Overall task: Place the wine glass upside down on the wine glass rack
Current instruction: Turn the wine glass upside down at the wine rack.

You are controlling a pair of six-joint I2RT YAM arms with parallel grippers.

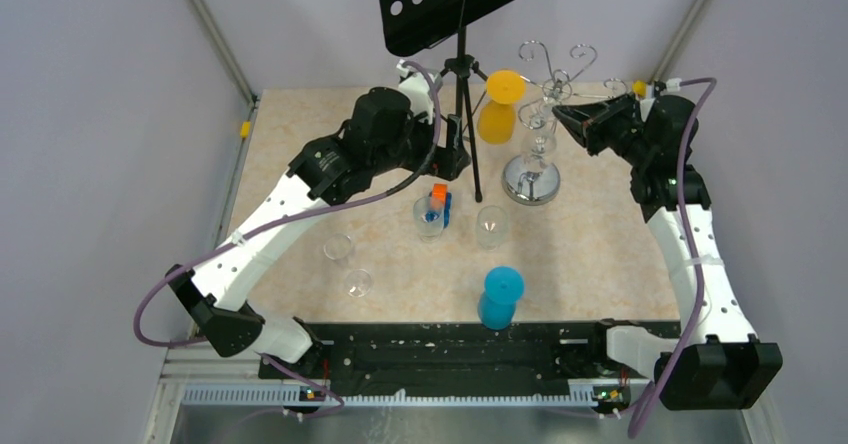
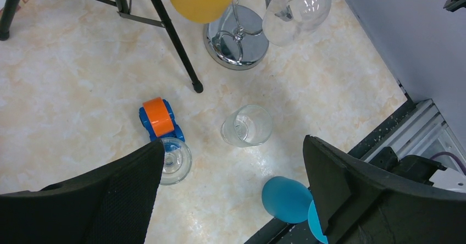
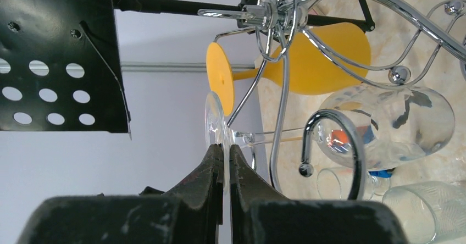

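Observation:
The clear wine glass (image 3: 384,124) hangs bowl-down among the curled arms of the chrome wine glass rack (image 3: 286,18). My right gripper (image 3: 226,148) is shut on the rim of the glass's round foot (image 3: 213,117). The stem runs past a chrome hook (image 3: 329,139); whether it rests on the hook I cannot tell. From above, the right gripper (image 1: 558,114) is at the rack's top, over its domed base (image 1: 530,179). An orange wine glass (image 1: 500,104) hangs upside down on the rack. My left gripper (image 2: 233,142) is open above the table, holding nothing.
A black music stand (image 1: 460,4) on a tripod stands left of the rack. A blue-and-orange toy car (image 1: 440,202), several clear glasses (image 1: 492,224) and a blue wine glass (image 1: 500,297) stand on the table's middle and near edge.

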